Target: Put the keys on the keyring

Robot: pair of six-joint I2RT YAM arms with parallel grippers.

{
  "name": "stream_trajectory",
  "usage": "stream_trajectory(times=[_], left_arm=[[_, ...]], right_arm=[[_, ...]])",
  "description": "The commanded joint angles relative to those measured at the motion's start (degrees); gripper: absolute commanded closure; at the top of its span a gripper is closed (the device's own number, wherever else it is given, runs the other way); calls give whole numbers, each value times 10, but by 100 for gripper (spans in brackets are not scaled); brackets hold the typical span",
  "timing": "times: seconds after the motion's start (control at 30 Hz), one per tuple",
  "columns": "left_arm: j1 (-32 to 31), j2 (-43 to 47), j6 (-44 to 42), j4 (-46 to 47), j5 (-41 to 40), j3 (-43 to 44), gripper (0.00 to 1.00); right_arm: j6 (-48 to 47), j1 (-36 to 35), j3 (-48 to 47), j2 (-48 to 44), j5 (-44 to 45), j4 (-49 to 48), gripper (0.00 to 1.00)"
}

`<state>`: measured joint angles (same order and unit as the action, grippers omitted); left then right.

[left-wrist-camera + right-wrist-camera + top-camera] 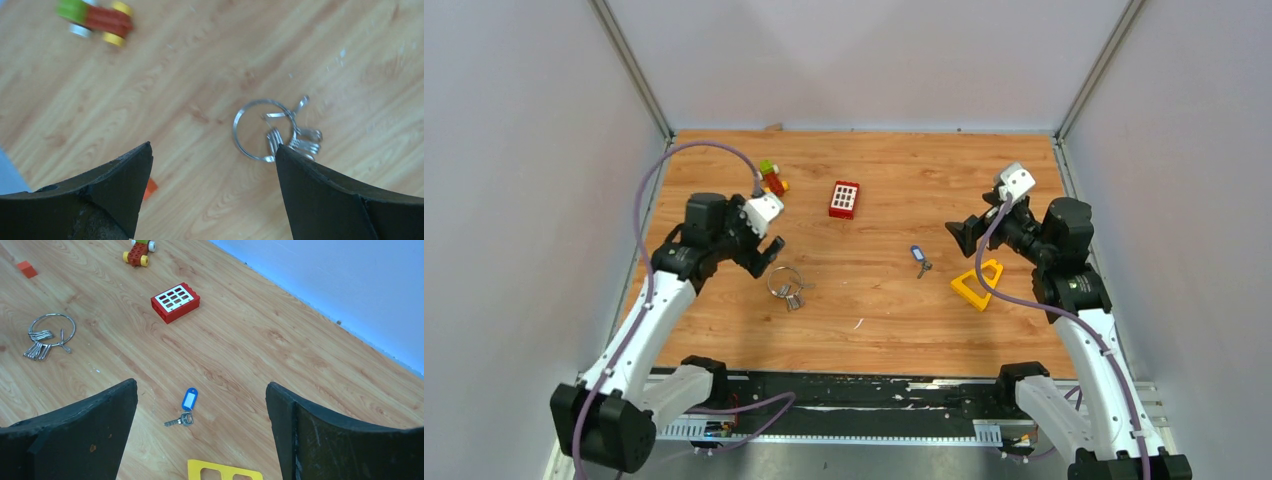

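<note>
Keyring [234, 131]: light stiff wire, likely slippery — pinch its bare left arc.
Tagged key [179, 421]: tiny — take the blue tag [189, 399].
Left gripper [213, 146], right gripper [201, 384]: wide open, empty.

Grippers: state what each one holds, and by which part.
Nothing is held. The left gripper stands open near the keyring, the right gripper open near the blue-tagged key; neither is gripped.

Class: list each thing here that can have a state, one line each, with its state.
left gripper, open, empty.
right gripper, open, empty.
keyring, lying flat, small keys bunched on it.
blue-tagged key, lying loose, apart from the keyring.
red brick, lying flat, white grid up.
yellow block, lying flat.
</note>
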<state>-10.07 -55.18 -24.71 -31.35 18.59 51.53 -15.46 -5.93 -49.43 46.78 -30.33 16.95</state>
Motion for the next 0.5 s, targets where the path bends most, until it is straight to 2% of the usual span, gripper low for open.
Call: stream_trajectory(times=[0.0,0.3,0.47], left_arm=[[-53,-57,-79,-51,-71,-18,4],[-72,-253,-46,-61,-74,44,26],[-87,-335,-42,-54,-117,63,32]], right_arm=[[-19,-2,4,-2,-33,-3,0],[-24,-2,6,1,-60,1,0],[-25,-2,8,1,-69,1,0]])
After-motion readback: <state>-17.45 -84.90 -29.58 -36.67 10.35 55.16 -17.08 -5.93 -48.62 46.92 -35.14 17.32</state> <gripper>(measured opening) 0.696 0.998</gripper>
